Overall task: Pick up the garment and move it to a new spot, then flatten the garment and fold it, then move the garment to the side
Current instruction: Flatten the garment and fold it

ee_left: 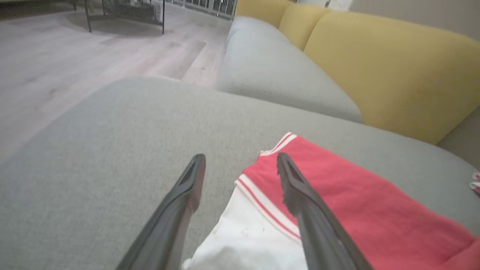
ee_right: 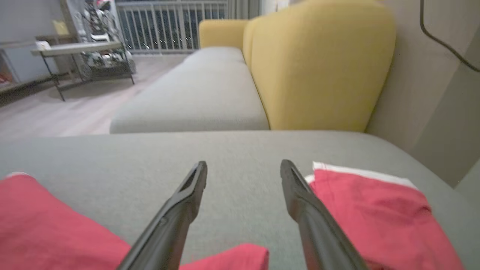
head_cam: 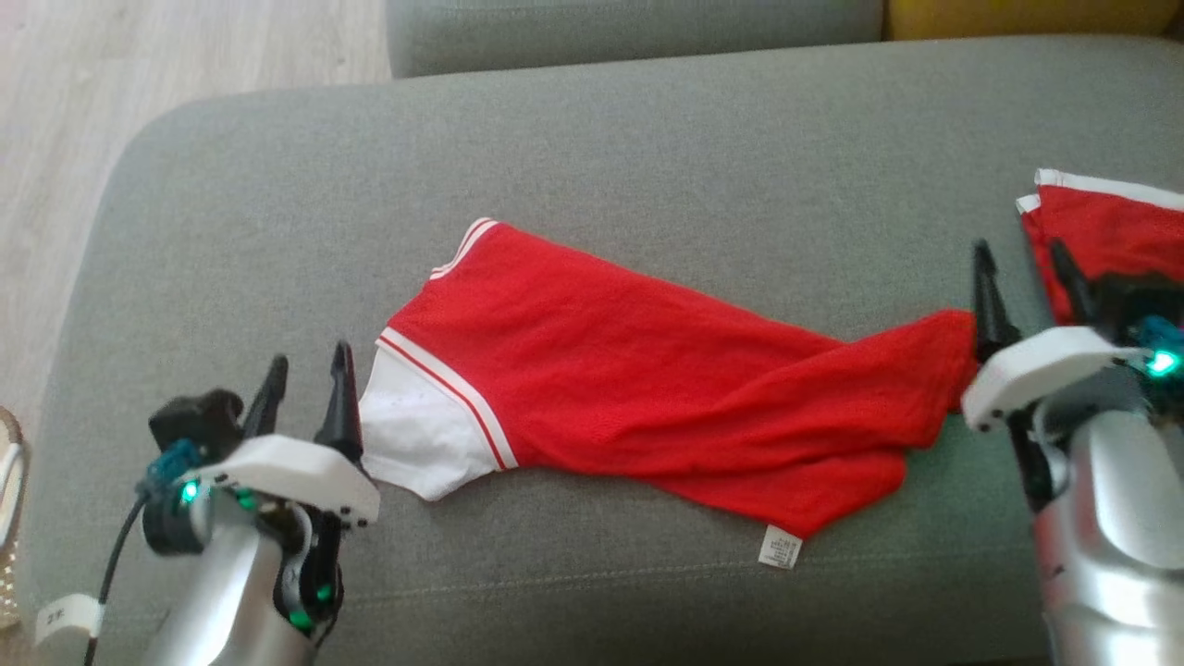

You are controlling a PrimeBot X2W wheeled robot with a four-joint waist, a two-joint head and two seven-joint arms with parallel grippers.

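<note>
Grey sofa seat (head_cam: 647, 139): carries everything listed.
Red garment (head_cam: 629, 370): rumpled, lying lengthwise mid-seat between the two grippers.
Second red garment (head_cam: 1101, 231): far right of the seat.
Left gripper (head_cam: 310, 356): fingers spread, empty, at the edge of the white sleeve (head_cam: 416, 444).
Right gripper (head_cam: 1020, 248): fingers spread, empty, at the red garment's right end.
White label (head_cam: 780, 548): at the near hem.

Left end effector (head_cam: 310, 357): had two long, dark, tapered fingers. The white wrist plate (head_cam: 296, 472) bore small dark screws. A green lamp (head_cam: 190, 492) glowed beside a teal connector (head_cam: 171, 460). The black cable (head_cam: 116, 573) wore a white tag (head_cam: 69, 618). The forearm (head_cam: 222, 592) was silver.
Right end effector (head_cam: 1019, 250): was of matching build, with a teal-green light (head_cam: 1163, 363).
</note>
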